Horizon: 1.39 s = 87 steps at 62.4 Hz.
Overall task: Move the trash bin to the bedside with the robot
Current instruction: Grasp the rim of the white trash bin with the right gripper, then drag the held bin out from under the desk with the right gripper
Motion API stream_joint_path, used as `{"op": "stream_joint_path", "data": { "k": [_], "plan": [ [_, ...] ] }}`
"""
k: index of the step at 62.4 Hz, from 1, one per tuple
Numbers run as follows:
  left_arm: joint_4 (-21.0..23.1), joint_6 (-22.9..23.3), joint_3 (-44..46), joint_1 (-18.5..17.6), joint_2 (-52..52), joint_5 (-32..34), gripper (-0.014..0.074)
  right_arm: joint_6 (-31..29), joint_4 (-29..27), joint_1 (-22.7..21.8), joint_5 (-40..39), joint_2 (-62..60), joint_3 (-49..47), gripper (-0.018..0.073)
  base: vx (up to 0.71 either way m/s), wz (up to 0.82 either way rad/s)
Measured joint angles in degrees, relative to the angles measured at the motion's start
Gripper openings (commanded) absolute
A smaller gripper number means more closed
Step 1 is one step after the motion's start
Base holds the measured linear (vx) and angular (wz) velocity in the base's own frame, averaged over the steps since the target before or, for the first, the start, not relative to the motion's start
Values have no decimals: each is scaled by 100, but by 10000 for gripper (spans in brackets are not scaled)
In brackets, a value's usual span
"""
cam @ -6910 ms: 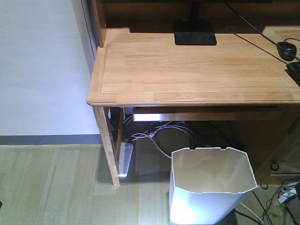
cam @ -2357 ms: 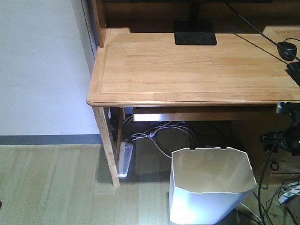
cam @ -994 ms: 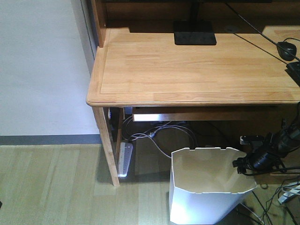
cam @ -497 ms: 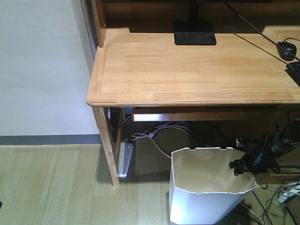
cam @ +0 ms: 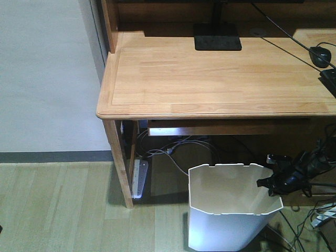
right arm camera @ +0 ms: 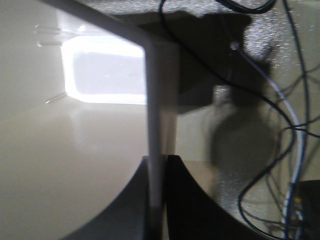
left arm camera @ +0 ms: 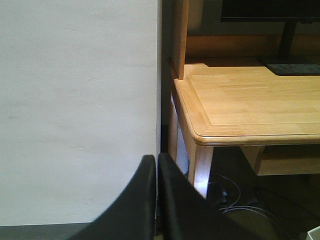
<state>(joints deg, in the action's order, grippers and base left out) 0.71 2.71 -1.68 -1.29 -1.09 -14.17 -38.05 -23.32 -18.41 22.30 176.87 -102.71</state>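
By the wooden desk (cam: 210, 73), right claw (cam: 262, 183) pinches trash bin (cam: 226, 231).

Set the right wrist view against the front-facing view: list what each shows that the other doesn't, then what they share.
Only the right wrist view: the thin wall of the trash bin pinched between the two black fingers of the right gripper, and the bin's bright bottom. Only the front-facing view: the wooden desk, the monitor base, the power strip and the bin's whole notched rim. Both: the bin, the gripper at its rim, and loose cables on the floor.
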Motion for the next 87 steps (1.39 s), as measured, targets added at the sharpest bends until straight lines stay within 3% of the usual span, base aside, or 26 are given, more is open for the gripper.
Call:
{"op": "stream_joint_path", "data": {
  "k": [12, 27, 39, 50, 87],
  "plan": [
    [0, 0, 0, 0, 0, 0, -6, -1648, -1768, 29, 14, -78, 428, -6, 0, 0],
    [0, 0, 0, 0, 0, 0, -6, -3808, -4015, 56, -516, -881, 1908, -6, 0, 0],
    [0, 0, 0, 0, 0, 0, -6, -5423, -5251, 56, -700, -1702, 3025, -6, 0, 0],
    [0, 0, 0, 0, 0, 0, -6, -5892, -5538, 56, -747, -2523, 3889, -6, 0, 0],
    [0, 0, 0, 0, 0, 0, -6, -5987, -5697, 140, 69, -4180, 5222, -6, 0, 0]
  ]
}}
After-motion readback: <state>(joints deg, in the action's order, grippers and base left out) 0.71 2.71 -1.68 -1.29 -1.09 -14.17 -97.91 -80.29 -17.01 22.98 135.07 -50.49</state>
